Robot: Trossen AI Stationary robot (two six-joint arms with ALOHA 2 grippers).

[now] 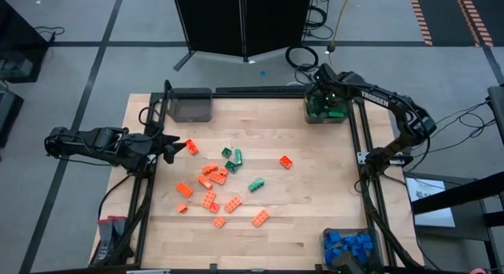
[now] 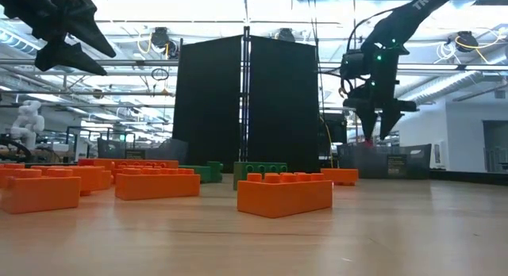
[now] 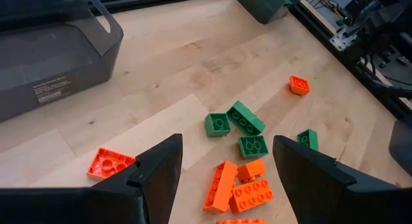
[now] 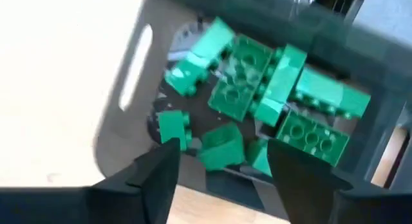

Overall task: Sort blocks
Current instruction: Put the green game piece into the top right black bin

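R gripper (image 1: 329,97) hangs over the green bin (image 1: 311,116) at the table's far right corner, fingers spread wide, nothing between them; looks like a drop-off step. To do it well: lift straight up clear of the bin wall before swinging back to the pile, so no brick gets dragged out.

L gripper (image 1: 172,147) hangs high at the table's left edge, also wide open & empty, pointed at the loose blocks (image 1: 216,183). Nearest is an orange brick (image 3: 111,163) just beside 1 finger; approach square to its sides, not a corner.

Bins: green bin holds a heap of green bricks (image 4: 248,82), approx 8. Far-left bin (image 1: 190,105) looks empty. Near-right bin (image 1: 327,258) holds blue bricks (image 1: 350,246). Remaining on the table mid: mostly orange, approx 12, plus 4 green (image 1: 234,157).
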